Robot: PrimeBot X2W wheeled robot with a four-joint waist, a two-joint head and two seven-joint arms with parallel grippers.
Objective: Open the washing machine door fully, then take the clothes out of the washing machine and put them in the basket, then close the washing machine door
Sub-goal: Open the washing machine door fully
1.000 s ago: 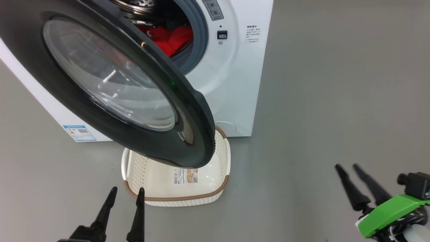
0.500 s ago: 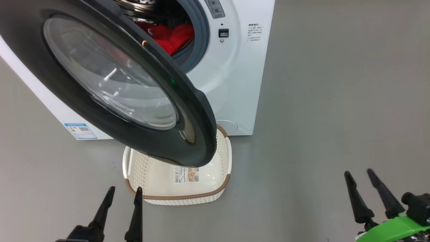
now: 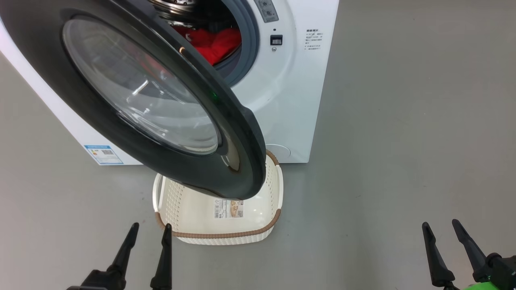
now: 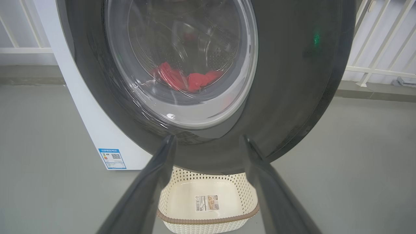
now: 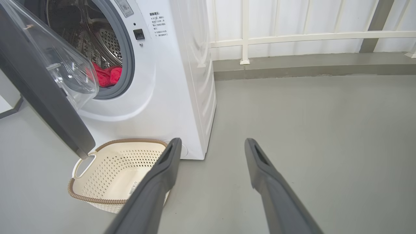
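Washing machine door (image 3: pixel 141 100), round black-rimmed glass, half open over cream perforated plastic basket (image 3: pixel 217 235); red fabric clothes (image 3: pixel 217 42) in steel drum (image 5: pixel 107 39); left pincer (image 3: pixel 151 226), right pincer (image 3: pixel 440 223) released.

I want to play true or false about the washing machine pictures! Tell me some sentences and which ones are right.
1. The washing machine door stands open. True.
2. The clothes are in the basket. False: they lie inside the washing machine.
3. The basket sits on the floor below the door. True.
4. The left gripper grips the door. False: it is open, holding nothing.
5. The right gripper is open. True.
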